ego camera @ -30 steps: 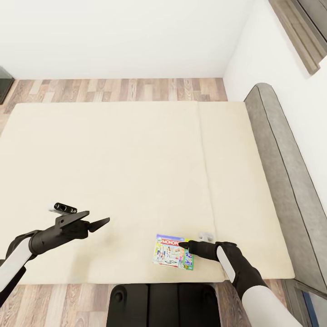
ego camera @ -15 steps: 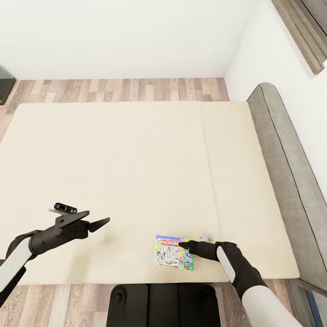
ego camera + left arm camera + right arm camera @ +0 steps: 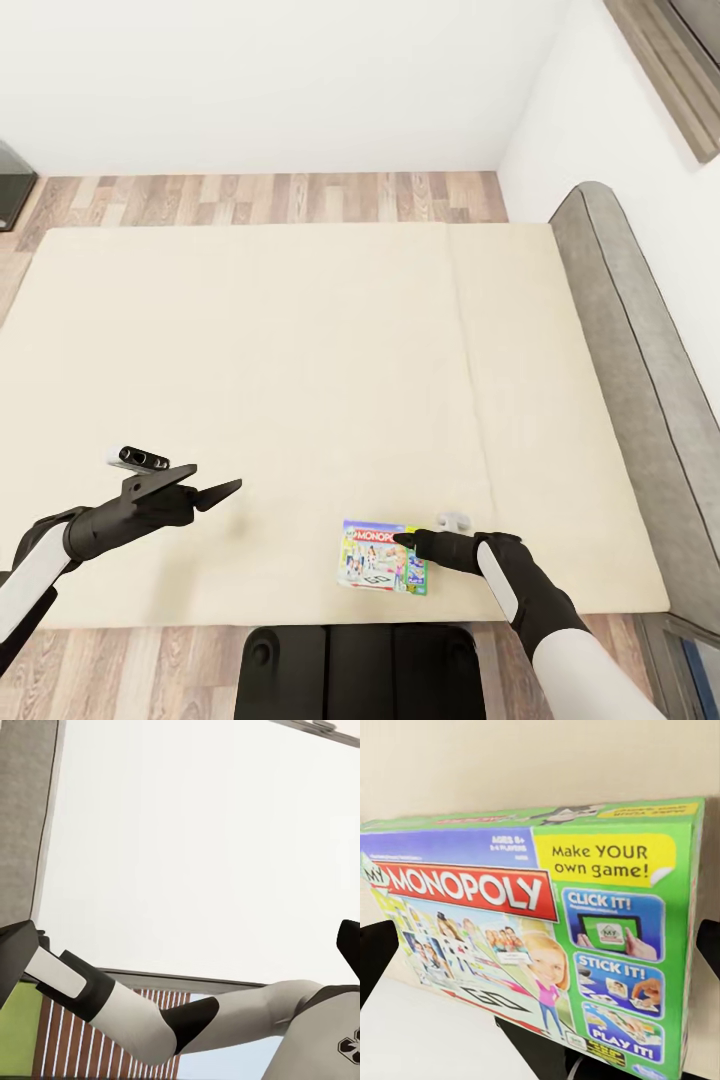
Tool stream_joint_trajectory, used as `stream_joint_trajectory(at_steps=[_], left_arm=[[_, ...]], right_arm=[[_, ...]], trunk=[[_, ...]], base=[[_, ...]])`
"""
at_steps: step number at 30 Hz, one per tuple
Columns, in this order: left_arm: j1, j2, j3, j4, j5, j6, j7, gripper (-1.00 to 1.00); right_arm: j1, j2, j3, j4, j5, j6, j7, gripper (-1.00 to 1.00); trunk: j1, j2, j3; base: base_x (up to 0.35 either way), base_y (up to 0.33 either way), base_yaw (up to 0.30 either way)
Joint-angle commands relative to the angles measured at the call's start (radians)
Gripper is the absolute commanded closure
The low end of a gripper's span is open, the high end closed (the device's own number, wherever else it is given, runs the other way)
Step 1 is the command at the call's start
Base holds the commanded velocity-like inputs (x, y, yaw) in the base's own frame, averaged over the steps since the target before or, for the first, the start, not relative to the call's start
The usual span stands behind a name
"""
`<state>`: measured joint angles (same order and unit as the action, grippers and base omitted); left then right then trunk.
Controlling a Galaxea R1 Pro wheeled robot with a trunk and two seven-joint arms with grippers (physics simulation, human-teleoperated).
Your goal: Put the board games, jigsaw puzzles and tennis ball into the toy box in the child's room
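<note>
A Monopoly box (image 3: pixel 381 556) is seen held in the right gripper above the bed (image 3: pixel 300 370), close to the bed's near edge and not far from its near right corner. The seam line (image 3: pixel 470 370) of the bed is seen running from the far edge to the near edge, just right of the box.

The right gripper (image 3: pixel 404 541) is placed at the right side of the box, with a dark finger over the box's top. In the right wrist view the box (image 3: pixel 540 937) is seen very close up, and a dark finger (image 3: pixel 375 956) is seen at each side of it. The jaws are spread, one on each side of the box. The box is pinched between them.

The left gripper (image 3: pixel 228 490) is held above the bed near its near left corner, well apart from the box. Its jaws look spread wide open, with nothing between them.
</note>
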<state>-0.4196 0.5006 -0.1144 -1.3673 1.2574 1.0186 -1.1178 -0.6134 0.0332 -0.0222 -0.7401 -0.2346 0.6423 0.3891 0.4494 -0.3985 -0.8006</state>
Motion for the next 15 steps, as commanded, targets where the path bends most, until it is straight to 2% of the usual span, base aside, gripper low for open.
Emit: stream_joint_trajectory(at_steps=[1, 15], left_arm=[[-0.001, 0.001, -0.002, 0.0, 0.004, 0.005, -0.002, -1.0], [-0.001, 0.001, -0.002, 0.0, 0.004, 0.005, -0.003, -1.0]], right_arm=[[0.0, 0.001, -0.002, -0.001, -0.003, 0.007, 0.001, -1.0], [0.0, 0.001, -0.002, -0.001, -0.003, 0.007, 0.001, -1.0]], trunk=[[0.001, -0.002, -0.001], [0.001, -0.002, -0.001]], base=[[0.0, 0.039, 0.0], [0.0, 0.087, 0.0]])
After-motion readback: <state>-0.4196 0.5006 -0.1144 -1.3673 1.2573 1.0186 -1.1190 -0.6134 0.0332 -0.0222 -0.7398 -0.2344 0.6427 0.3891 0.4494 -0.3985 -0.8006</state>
